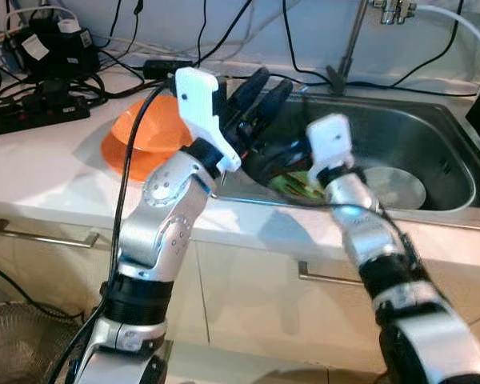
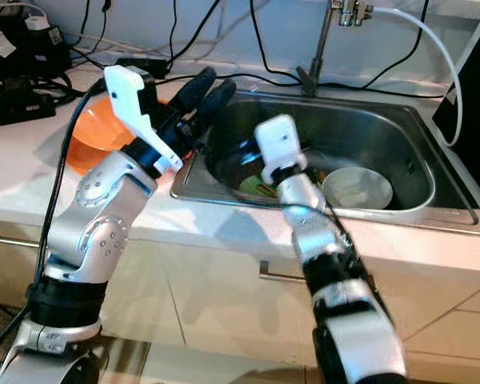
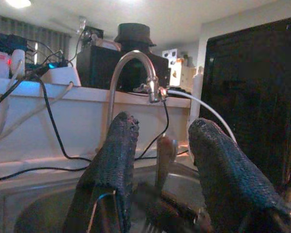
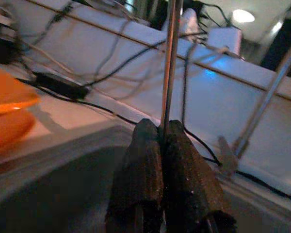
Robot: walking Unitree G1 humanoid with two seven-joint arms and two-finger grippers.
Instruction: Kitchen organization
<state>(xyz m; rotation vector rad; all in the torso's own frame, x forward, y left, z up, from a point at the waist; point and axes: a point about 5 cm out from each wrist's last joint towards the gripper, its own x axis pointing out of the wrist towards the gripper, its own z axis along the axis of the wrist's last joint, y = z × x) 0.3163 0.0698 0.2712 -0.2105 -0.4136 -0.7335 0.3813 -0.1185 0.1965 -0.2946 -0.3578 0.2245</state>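
Nearest in the head view, the right gripper (image 1: pixel 300 164) is held above the sink (image 1: pixel 432 120), beside a pale bowl (image 1: pixel 400 188). The left gripper (image 1: pixel 260 96) hovers over the sink's rim by the orange bowls (image 1: pixel 140 136), fingers spread and empty, with room above. The right wrist view shows fingers (image 4: pixel 148 170) pinched on a thin metal rod (image 4: pixel 170 58), seemingly lifting it out.

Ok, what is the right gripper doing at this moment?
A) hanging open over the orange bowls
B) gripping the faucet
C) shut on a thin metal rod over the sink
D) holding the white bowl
C: in the right wrist view the right gripper is shut on a thin metal rod rising from between its fingers, over the sink.
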